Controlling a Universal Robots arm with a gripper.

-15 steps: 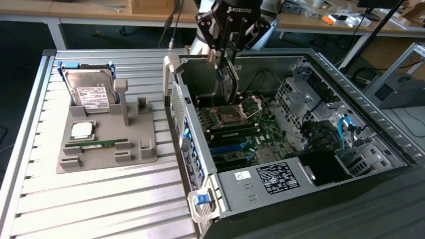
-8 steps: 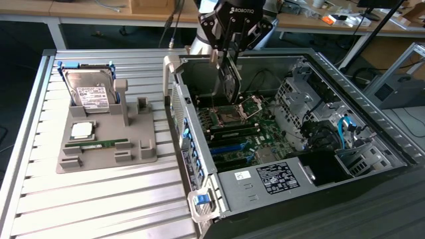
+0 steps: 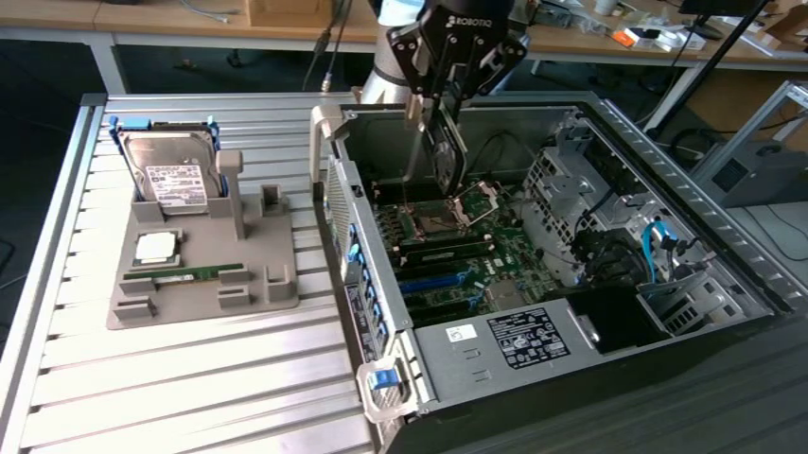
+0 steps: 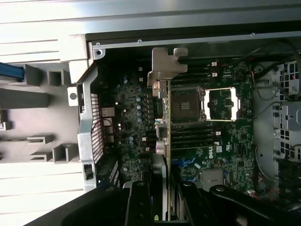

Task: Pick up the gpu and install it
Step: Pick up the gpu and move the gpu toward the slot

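My gripper (image 3: 440, 106) hangs over the open computer case (image 3: 378, 312) and is shut on the gpu (image 3: 446, 156). The gpu is a dark card held on edge, hanging down above the motherboard (image 3: 474, 255) next to the CPU socket (image 3: 436, 219). In the wrist view the gpu (image 4: 164, 136) appears edge-on between my fingers (image 4: 139, 200), with its silver bracket (image 4: 167, 66) at the far end towards the case's rear wall. It stands above the board and apart from it.
A grey holder (image 3: 189, 284) on the slatted table (image 3: 189, 378) at the exterior view's left carries a hard drive (image 3: 170, 175), a CPU chip (image 3: 157, 248) and a green memory stick (image 3: 187, 272). Drive cages and cables (image 3: 593, 218) fill the case's right side.
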